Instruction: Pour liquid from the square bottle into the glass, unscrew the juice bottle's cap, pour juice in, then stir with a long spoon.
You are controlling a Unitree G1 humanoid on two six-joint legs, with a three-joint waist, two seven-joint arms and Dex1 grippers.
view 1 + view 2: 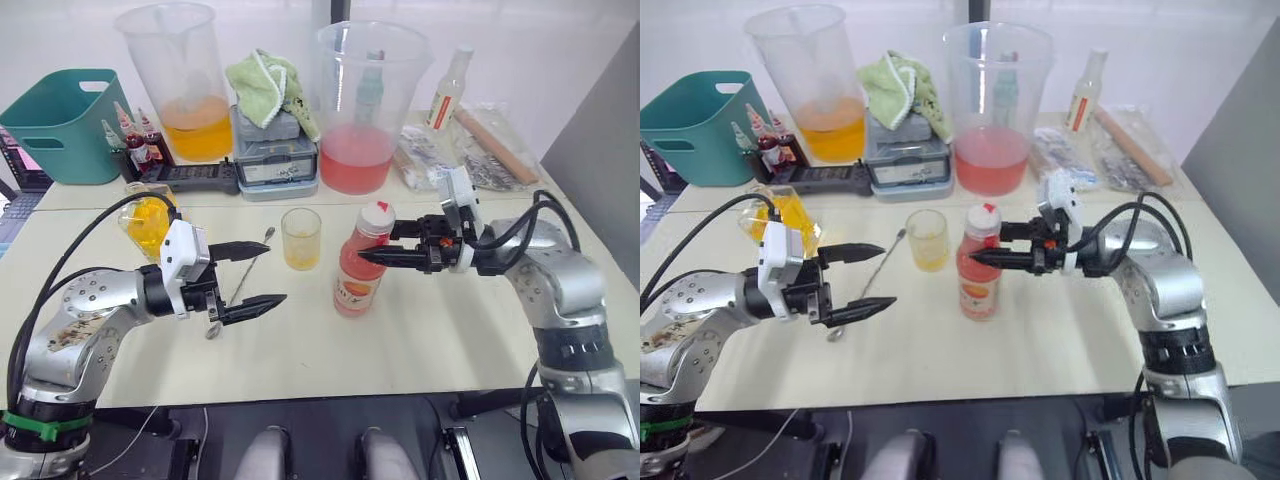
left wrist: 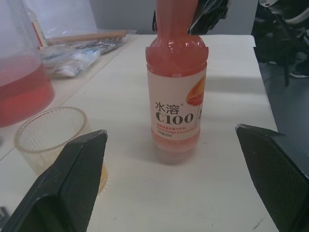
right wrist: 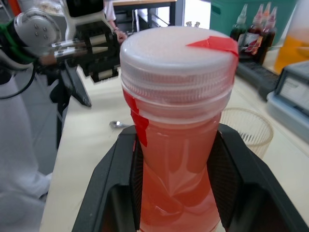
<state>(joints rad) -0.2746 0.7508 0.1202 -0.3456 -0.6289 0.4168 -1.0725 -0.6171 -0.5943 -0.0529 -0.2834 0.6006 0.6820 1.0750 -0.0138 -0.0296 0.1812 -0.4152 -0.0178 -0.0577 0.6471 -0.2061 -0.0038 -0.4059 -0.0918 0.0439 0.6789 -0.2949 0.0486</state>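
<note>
The juice bottle stands upright mid-table, pink-red with a white label, its white cap on. My right gripper is shut on the juice bottle's neck just under the cap; in the right wrist view the black fingers press both sides. Left of the juice bottle stands the glass with a little yellow liquid. The long spoon lies flat on the table beside it. My left gripper hovers open over the spoon, holding nothing. The square bottle sits behind that arm, partly hidden.
At the back stand a beaker of orange liquid and a beaker of pink liquid, a scale with a green cloth, a teal basket, small dropper bottles, a pale bottle and plastic bags.
</note>
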